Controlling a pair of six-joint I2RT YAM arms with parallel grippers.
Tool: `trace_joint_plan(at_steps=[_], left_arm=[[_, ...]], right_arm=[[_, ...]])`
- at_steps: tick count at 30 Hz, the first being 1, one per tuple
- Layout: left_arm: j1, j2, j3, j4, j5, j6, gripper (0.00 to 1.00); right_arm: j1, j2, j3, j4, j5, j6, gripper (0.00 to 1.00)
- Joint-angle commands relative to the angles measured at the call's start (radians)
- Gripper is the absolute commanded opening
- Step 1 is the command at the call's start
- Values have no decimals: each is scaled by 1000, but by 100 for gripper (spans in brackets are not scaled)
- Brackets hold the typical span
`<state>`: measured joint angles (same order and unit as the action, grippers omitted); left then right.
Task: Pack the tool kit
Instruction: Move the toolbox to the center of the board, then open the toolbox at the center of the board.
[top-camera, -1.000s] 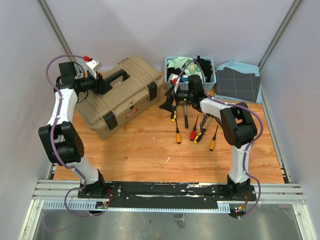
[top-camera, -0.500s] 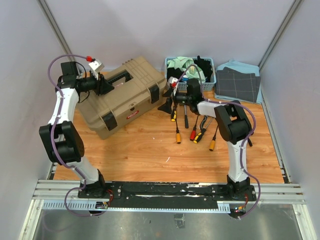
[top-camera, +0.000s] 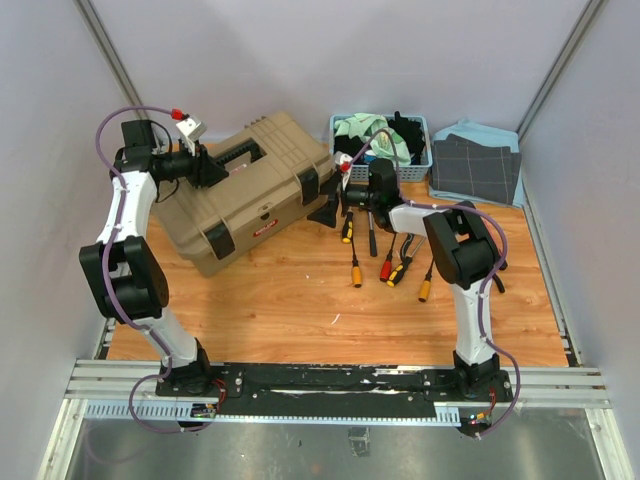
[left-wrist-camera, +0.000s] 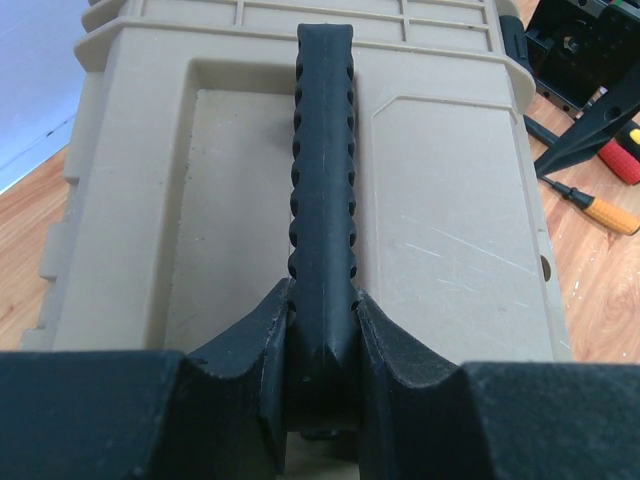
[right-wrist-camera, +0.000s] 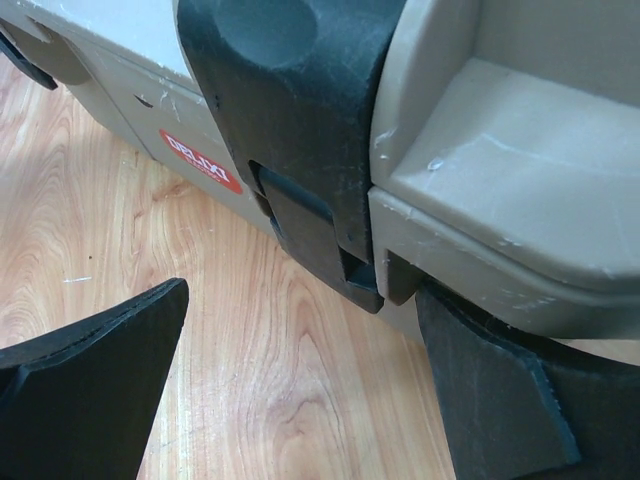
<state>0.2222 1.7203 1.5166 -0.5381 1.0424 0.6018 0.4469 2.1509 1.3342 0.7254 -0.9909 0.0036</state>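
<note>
The tan toolbox (top-camera: 262, 195) stands closed at the back left of the wooden table, red label (top-camera: 264, 229) on its front. My left gripper (top-camera: 208, 168) is shut on its black handle (left-wrist-camera: 322, 150), the fingers (left-wrist-camera: 250, 340) clamped on both sides of the near end. My right gripper (top-camera: 330, 208) is open beside the box's right black latch (right-wrist-camera: 290, 120). One finger (right-wrist-camera: 90, 385) is over the wood, the other (right-wrist-camera: 495, 385) under the box's corner (right-wrist-camera: 500, 170). Several screwdrivers (top-camera: 355, 262) with yellow and red handles lie right of the box. No hammer or pliers are identifiable.
A blue basket of cloths (top-camera: 380, 135) stands at the back, just behind my right gripper. A folded grey and blue cloth (top-camera: 477, 165) lies at the back right. Walls close in on the left, back and right.
My right gripper has moved slightly left beside the toolbox's right latch, staying open. My left gripper stays shut on the handle, and the box has barely shifted.
</note>
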Motion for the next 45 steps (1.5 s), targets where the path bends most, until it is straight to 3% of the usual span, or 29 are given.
trace_joint_plan(at_steps=[1, 15, 22, 29, 36, 45], left_arm=[[-24, 35, 3, -27, 32, 5, 0], [-24, 21, -36, -28, 33, -10, 0], [-24, 23, -31, -29, 29, -26, 0], [-33, 26, -52, 65, -6, -171, 0], [-45, 25, -65, 100, -22, -207, 0], [-50, -1, -123, 250, -51, -379, 0]], right_arm=[[71, 1, -1, 173, -43, 78, 98], [84, 31, -11, 414, -56, 370, 98], [94, 48, 14, 425, -67, 411, 96], [107, 73, 38, 381, -73, 383, 94], [110, 90, 41, 380, -61, 382, 93], [106, 167, 86, 547, 38, 576, 89]])
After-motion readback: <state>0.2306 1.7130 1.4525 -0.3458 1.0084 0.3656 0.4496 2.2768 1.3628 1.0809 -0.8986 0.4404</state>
